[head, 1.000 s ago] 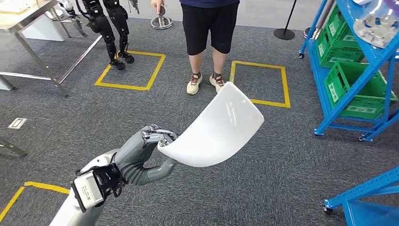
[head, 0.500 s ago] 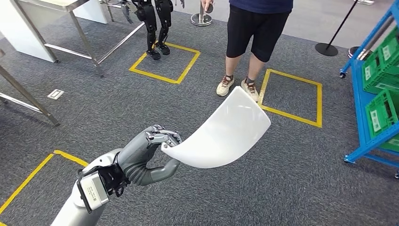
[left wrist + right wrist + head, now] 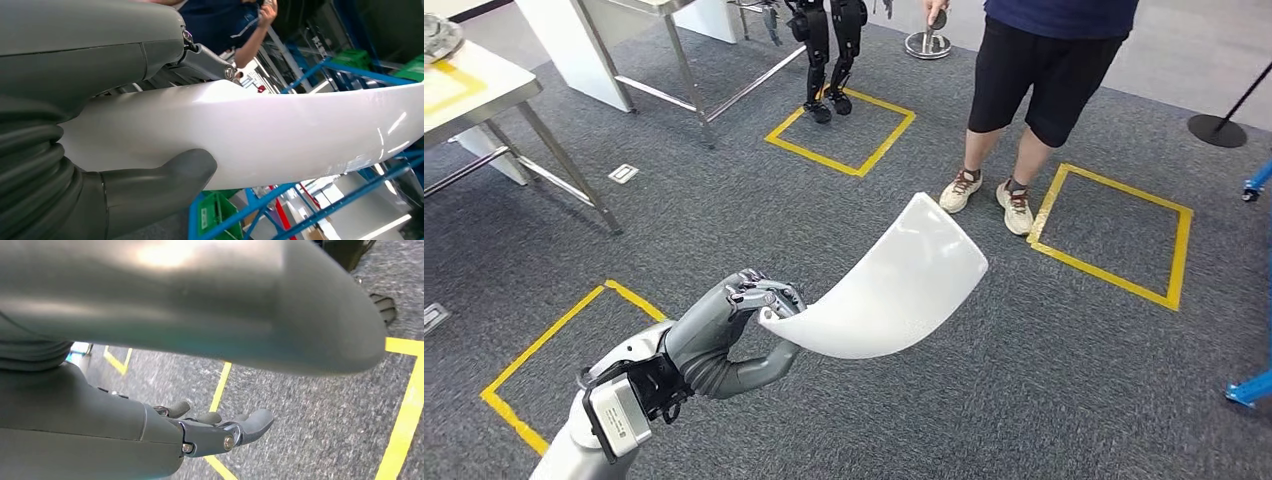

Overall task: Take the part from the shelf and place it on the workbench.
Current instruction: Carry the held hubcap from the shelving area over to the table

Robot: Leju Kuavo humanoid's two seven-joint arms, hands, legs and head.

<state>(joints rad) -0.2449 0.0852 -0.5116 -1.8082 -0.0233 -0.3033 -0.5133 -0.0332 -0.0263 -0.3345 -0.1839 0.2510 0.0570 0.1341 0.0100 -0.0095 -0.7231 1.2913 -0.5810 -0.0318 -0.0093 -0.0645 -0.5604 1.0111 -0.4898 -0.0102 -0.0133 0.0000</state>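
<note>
The left hand pinched one end of the curved white part, which was in the air above the carpet. The right hand hung loosely spread, holding nothing. The picking looked done; placing on the workbench remained.

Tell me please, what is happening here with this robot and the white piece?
The robot's left hand holds a curved white part by one edge, out in front over the grey carpet. Its right hand hangs over the floor, fingers apart, holding nothing. A person stands ahead beside yellow floor squares, and a metal-legged table is off to the left. The part is not yet on any bench.
</note>
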